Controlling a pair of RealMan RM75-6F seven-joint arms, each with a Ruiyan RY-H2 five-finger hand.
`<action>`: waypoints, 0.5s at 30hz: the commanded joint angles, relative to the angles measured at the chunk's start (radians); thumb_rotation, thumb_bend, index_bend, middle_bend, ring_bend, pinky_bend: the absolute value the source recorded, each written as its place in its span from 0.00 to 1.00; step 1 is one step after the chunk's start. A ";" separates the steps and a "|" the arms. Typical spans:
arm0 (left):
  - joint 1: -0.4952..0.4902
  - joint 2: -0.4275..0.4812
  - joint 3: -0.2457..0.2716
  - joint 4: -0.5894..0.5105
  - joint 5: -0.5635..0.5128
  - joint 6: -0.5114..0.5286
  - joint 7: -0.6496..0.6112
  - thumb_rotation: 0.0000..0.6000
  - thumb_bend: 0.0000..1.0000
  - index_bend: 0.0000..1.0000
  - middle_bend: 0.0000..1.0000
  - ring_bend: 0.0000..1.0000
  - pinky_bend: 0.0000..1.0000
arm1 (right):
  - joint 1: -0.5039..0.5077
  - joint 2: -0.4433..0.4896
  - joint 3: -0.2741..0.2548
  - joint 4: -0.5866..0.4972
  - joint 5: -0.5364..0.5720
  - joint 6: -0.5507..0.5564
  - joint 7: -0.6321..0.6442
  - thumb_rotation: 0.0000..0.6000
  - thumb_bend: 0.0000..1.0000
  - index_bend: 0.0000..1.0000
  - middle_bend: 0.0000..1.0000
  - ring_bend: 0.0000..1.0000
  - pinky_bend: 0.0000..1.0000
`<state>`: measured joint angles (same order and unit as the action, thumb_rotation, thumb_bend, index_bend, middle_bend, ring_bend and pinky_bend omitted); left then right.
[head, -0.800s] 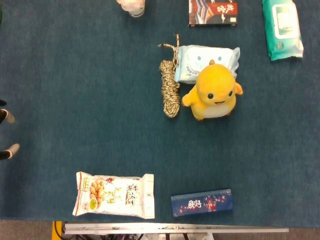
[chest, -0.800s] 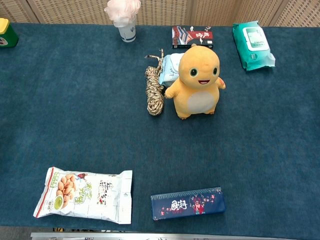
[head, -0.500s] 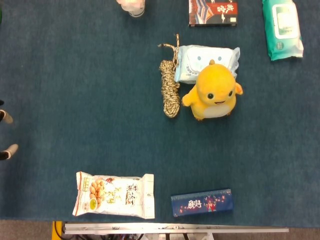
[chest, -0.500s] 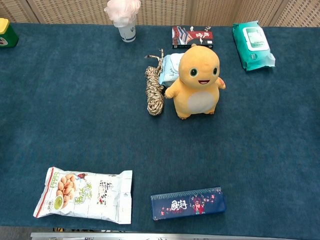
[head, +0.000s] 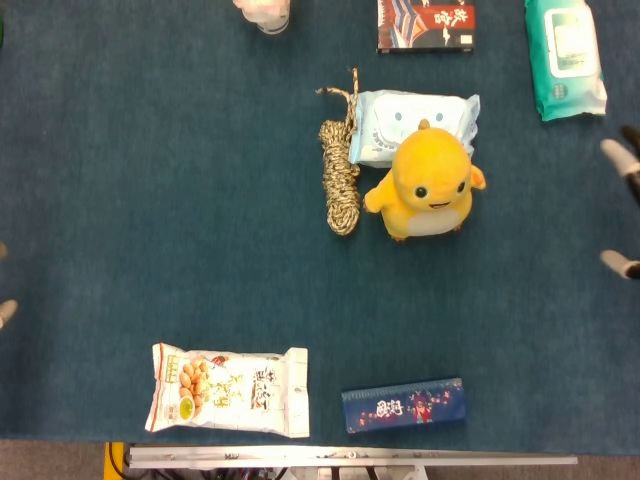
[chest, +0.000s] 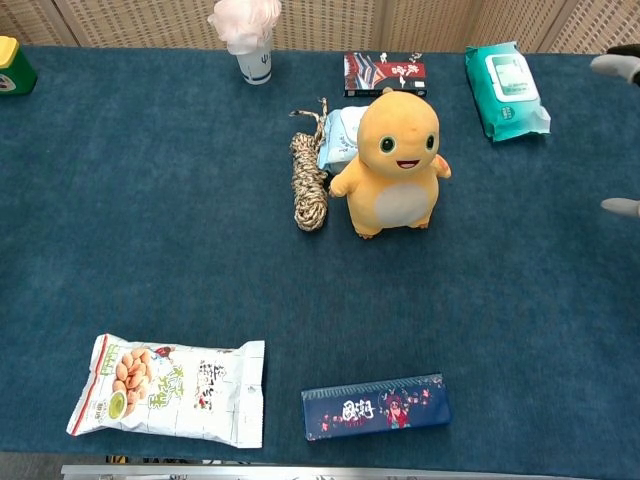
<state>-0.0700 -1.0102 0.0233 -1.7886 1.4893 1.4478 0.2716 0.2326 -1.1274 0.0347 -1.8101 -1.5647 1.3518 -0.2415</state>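
Far left edge: the left hand (head: 5, 311) shows only a pale fingertip sliver, so I cannot tell how its fingers lie. The snack bag (head: 228, 390) lies flat at lower left. At centre the rope coil (head: 340, 180) sits just beside the upright yellow plush (head: 428, 188); both are crowded against the pale blue wipes pack. At upper right is the green wipes pack (head: 565, 57), flat, with the right hand (head: 620, 156) near it, fingertips spread, holding nothing, hovering at the right edge.

Bright, even overhead light, soft short shadows, no glare — sharp focus, slight blur at frame edges
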 joint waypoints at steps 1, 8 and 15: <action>0.007 0.013 0.005 -0.004 -0.001 0.004 0.004 1.00 0.02 0.42 0.23 0.23 0.42 | 0.051 0.000 0.032 -0.098 0.008 -0.055 -0.124 1.00 0.00 0.08 0.02 0.00 0.00; 0.012 0.044 0.012 -0.001 0.001 0.000 -0.021 1.00 0.02 0.42 0.23 0.23 0.42 | 0.139 -0.076 0.084 -0.207 0.111 -0.158 -0.341 1.00 0.00 0.08 0.02 0.00 0.00; 0.015 0.086 0.013 -0.008 0.017 0.008 -0.055 1.00 0.02 0.42 0.23 0.23 0.42 | 0.267 -0.192 0.167 -0.219 0.359 -0.246 -0.531 1.00 0.00 0.08 0.01 0.00 0.00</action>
<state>-0.0560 -0.9284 0.0360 -1.7952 1.5030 1.4533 0.2201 0.4335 -1.2585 0.1565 -2.0199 -1.3039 1.1486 -0.6838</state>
